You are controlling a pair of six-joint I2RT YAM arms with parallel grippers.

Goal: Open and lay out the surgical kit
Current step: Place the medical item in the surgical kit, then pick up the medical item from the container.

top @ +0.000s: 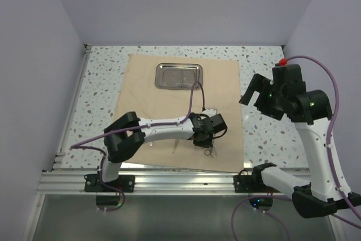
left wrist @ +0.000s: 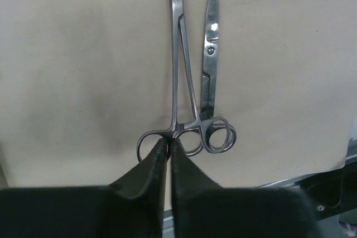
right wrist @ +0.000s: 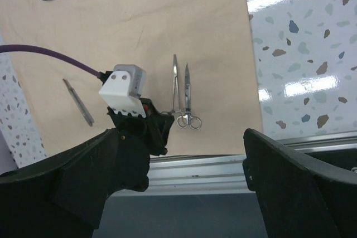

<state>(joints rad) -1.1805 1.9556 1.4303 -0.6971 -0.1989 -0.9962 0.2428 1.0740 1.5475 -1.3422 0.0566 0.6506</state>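
Note:
The tan cloth wrap (top: pixel 180 117) lies spread flat on the table, with the shiny steel tray (top: pixel 179 76) on its far part. A ring-handled clamp (left wrist: pixel 177 9) and ring-handled scissors (left wrist: pixel 207 82) lie side by side on the cloth near its front edge, seen from above at their rings (top: pixel 211 152). My left gripper (left wrist: pixel 168 144) is pinched shut on the clamp's left ring, low on the cloth (top: pixel 207 142). A thin scalpel (right wrist: pixel 78 101) lies to the left of it. My right gripper (top: pixel 252 90) is open and empty, raised above the cloth's right edge.
The speckled table top (top: pixel 265 134) shows on both sides of the cloth. A metal rail (top: pixel 180 182) runs along the near edge. The left arm's purple cable (top: pixel 194 97) arches over the cloth between tray and gripper. Walls close in left, right and back.

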